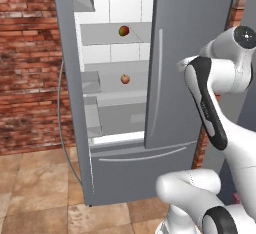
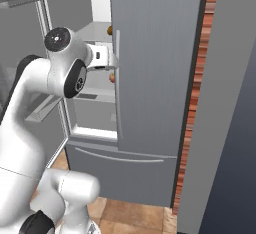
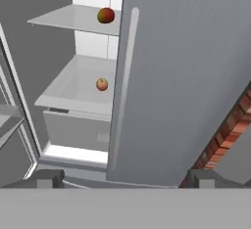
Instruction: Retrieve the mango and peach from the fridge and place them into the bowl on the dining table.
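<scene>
mango [image 3: 106, 15] on upper fridge shelf [image 3: 68, 18], peach [image 3: 102, 84] on the lower shelf [image 3: 73, 88].

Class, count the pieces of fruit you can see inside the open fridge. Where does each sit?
2. The mango lies on the upper glass shelf; the peach lies on the shelf below it. The closed right door may hide more.

A red brick wall [image 1: 27, 63] runs along the left, with a thin strip of brick [image 2: 196, 103] on the other side too. Below, tan stone floor tiles [image 1: 40, 198], evenly lit, with no hard shadows.
</scene>
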Tool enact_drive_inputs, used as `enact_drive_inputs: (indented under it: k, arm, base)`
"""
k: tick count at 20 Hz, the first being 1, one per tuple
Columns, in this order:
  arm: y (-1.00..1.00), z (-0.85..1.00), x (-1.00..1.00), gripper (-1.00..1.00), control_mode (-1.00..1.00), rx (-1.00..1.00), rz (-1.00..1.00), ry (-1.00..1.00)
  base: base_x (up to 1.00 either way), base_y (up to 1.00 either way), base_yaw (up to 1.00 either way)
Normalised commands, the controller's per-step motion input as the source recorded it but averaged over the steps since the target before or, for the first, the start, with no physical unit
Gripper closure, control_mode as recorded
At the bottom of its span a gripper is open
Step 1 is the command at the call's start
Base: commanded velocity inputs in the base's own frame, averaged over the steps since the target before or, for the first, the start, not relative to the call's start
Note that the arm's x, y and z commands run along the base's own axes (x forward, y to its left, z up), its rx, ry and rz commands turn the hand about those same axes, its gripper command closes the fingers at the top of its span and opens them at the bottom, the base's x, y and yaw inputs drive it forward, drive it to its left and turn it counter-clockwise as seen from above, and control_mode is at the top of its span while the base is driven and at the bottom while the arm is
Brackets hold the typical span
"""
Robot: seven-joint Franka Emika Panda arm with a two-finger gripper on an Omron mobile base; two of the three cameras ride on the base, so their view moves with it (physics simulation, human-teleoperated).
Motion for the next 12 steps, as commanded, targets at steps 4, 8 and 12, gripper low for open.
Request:
enact_drive_inputs:
  k: [4,8,12]
  arm:
    - [-0.03,-0.22,0.34,-1.0,-1.0,-0.02,0.0,0.0]
    - [0.08,-0.02,0.38,-1.0,-1.0,0.0,-0.05,0.0]
    - [0.04,0.0,0.41,-1.0,-1.0,0.0,-0.04,0.0]
  base:
    - [0.0,0.0,0.0]
    - [0.0,0.0,0.0]
    - [0.0,0.0,0.0]
